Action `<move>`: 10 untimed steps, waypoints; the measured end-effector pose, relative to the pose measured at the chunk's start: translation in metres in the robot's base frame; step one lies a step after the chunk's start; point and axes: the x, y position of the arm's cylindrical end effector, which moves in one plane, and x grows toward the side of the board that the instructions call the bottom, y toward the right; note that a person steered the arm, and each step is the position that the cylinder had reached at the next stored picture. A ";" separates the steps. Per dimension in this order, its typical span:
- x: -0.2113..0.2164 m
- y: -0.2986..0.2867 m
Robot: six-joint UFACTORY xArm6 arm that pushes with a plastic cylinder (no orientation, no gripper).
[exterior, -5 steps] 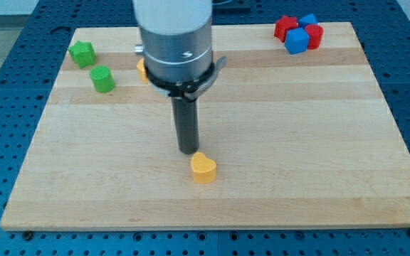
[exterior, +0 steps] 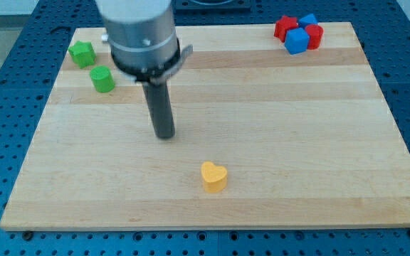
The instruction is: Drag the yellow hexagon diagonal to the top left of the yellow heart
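Note:
The yellow heart lies on the wooden board, below the middle. My tip stands on the board up and to the left of the heart, apart from it. The yellow hexagon does not show; the arm's grey body covers the spot near the view's top left where it lay.
A green block and a green cylinder-like block sit at the view's top left, just left of the arm. A cluster of red blocks and blue blocks sits at the top right corner.
The arm has moved to the view's left and a little up, away from the heart. The heart has shifted slightly right and down. The yellow hexagon is now hidden behind the arm.

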 end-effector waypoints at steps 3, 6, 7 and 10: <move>-0.151 -0.037; -0.089 -0.032; -0.092 -0.030; -0.071 -0.032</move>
